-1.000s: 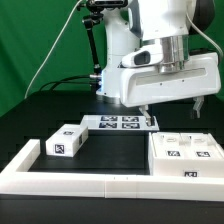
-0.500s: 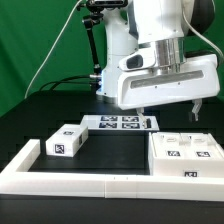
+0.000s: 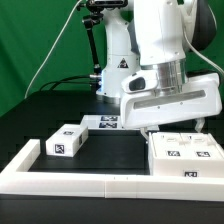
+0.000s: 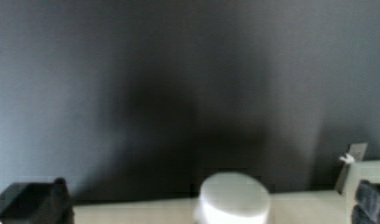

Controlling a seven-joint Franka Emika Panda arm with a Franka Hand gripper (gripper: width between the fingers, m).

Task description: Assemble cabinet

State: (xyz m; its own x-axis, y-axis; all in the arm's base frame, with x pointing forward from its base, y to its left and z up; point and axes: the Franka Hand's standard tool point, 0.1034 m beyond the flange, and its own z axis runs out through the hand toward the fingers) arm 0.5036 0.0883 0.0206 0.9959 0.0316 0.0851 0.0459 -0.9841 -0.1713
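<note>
A: Around the gripper?
B: Marker board just behind, partly hidden by it; white block well off toward the exterior view's left; border frame in front, walling the work area on two sides.
A: Surface, room?
B: Black table; green backdrop.
A: Tool?
B: Fingers spread wide, empty, hovering just behind the cabinet; rounded white piece between them.

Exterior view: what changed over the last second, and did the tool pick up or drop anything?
The tool came down. It now hangs open just behind the big cabinet piece and hides more of the marker board. It took hold of nothing and let go of nothing. The small block, the big cabinet piece and the border frame stayed where they were.
</note>
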